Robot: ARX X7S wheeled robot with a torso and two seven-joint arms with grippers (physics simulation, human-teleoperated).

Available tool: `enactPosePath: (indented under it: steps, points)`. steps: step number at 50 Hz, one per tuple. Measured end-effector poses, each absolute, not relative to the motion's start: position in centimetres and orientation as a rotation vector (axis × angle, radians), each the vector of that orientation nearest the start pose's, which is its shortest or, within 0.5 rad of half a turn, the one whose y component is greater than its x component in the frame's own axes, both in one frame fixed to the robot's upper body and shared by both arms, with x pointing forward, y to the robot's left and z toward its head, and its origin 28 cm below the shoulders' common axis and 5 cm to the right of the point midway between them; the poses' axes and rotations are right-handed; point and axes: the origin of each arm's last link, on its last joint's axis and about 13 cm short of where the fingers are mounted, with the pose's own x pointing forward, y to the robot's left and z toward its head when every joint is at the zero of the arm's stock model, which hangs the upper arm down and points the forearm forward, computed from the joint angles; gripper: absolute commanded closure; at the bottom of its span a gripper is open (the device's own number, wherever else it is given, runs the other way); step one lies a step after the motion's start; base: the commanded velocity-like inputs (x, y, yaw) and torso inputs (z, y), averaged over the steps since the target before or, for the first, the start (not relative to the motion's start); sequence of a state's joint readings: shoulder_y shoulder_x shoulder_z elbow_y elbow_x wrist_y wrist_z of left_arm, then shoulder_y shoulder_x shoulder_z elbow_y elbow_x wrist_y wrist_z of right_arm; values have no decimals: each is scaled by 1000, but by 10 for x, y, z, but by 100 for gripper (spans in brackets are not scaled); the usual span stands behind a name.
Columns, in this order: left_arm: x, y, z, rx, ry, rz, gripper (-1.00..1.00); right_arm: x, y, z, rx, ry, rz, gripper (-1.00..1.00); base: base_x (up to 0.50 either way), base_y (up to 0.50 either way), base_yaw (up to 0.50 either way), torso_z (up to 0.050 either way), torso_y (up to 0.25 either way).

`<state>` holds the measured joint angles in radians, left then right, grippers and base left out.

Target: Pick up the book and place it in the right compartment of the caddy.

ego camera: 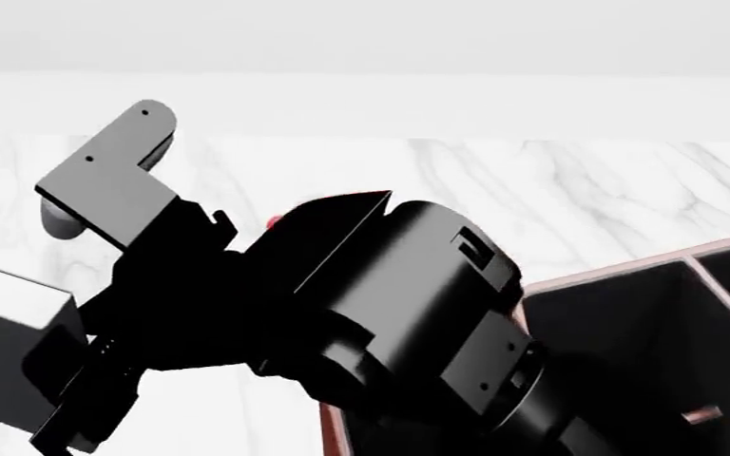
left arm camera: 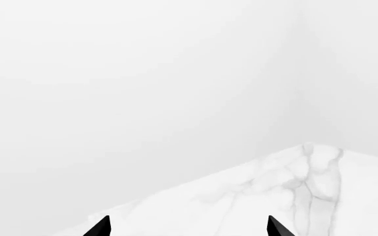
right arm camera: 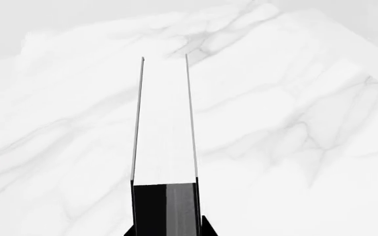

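There is one book (right arm camera: 165,147) between the right gripper's jaws, one caddy (ego camera: 669,332), one marble table (ego camera: 568,190), and two grippers (left arm camera: 187,228) (right arm camera: 169,231).

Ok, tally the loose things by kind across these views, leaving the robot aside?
Book: 1, gripped in the right hand
Caddy: 1
Red object, mostly hidden behind the arm: 1
Total: 3

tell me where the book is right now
The book is clamped in the right gripper, held in the air above the marble table in the right wrist view; in the head view it shows at the left edge, partly cut off by the frame.
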<state>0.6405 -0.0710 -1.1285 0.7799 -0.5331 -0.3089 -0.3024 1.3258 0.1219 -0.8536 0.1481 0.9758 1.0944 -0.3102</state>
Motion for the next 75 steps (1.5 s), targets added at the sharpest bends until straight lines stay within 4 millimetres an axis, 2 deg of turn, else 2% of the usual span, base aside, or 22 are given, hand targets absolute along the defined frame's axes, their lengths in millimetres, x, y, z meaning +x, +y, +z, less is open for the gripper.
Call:
enactPosePath:
  steps: [10,22,31,41,54,63,75]
  points:
    - [7,366,132,155,-98,1059,-100,347,-10,275,-240,377,1021,100,0,0,0,0,1]
    - [7,366,133,156,-100,1058,-100,377,-60,304,-151,312,694,100,0,0,0,0,1]
    - [6,366,132,158,-101,1059,-100,388,-100,319,-97,270,477,100,0,0,0,0,1]
    - [7,366,132,159,-101,1056,-100,389,-137,326,-55,229,267,100,0,0,0,0,2]
    - [8,366,132,158,-102,1050,-100,382,-173,338,-6,210,-55,100,0,0,0,0,1]
    - [10,366,132,157,-104,1046,-100,378,-188,340,28,204,-201,100,0,0,1,0,1]
    - [11,365,131,155,-102,1041,-100,374,-198,341,28,208,-308,100,0,0,0,0,2]
